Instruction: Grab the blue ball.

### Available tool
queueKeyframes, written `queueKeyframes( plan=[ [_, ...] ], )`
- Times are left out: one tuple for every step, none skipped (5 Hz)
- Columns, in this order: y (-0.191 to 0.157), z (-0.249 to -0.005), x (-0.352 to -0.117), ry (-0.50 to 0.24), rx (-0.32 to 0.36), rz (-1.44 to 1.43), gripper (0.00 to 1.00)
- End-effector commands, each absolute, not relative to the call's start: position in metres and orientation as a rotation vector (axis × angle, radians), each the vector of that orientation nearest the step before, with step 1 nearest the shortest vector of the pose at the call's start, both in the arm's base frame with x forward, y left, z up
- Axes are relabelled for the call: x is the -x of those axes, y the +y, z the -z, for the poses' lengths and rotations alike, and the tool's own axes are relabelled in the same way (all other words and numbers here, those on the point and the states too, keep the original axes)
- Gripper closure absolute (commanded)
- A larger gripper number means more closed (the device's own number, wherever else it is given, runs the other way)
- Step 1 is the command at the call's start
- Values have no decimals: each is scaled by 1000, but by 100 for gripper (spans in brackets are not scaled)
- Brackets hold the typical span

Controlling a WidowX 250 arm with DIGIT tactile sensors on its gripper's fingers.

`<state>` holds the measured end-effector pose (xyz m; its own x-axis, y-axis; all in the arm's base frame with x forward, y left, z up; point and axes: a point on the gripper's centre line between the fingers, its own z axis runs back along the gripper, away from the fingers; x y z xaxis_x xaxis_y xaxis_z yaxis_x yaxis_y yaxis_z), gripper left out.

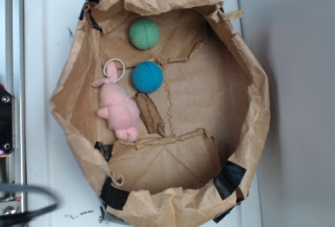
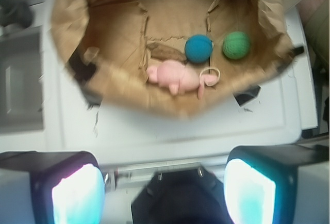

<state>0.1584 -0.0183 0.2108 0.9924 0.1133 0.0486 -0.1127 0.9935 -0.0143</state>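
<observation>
The blue ball (image 1: pixel 147 77) (image 2: pixel 199 48) lies on the floor of a crumpled brown paper bag (image 1: pixel 73 80) (image 2: pixel 72 33), just right of a pink plush toy (image 1: pixel 119 109) (image 2: pixel 175 76). A light green knitted ball (image 1: pixel 144 33) (image 2: pixel 236 45) sits beyond it by the bag wall. In the wrist view my gripper (image 2: pixel 164 190) hangs open well back from the bag, over the white surface, with nothing between its two glowing pads (image 2: pixel 76 195). The exterior view does not show the gripper itself.
The bag has tall rumpled walls patched with black tape (image 1: pixel 229 179) and stands on a white tray-like board (image 1: pixel 47 38) (image 2: pixel 180 131). A dark brown strip (image 1: pixel 151 114) lies on the bag floor. Black robot hardware (image 1: pixel 6 117) sits at the left edge.
</observation>
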Motion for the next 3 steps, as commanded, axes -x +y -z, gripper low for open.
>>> queueKeyframes(
  plan=[
    [5, -204, -185, -70, 53, -275, 0],
    [7, -186, -192, -95, 70, -377, 0],
    [7, -175, -195, -105, 88, -430, 0]
  ],
)
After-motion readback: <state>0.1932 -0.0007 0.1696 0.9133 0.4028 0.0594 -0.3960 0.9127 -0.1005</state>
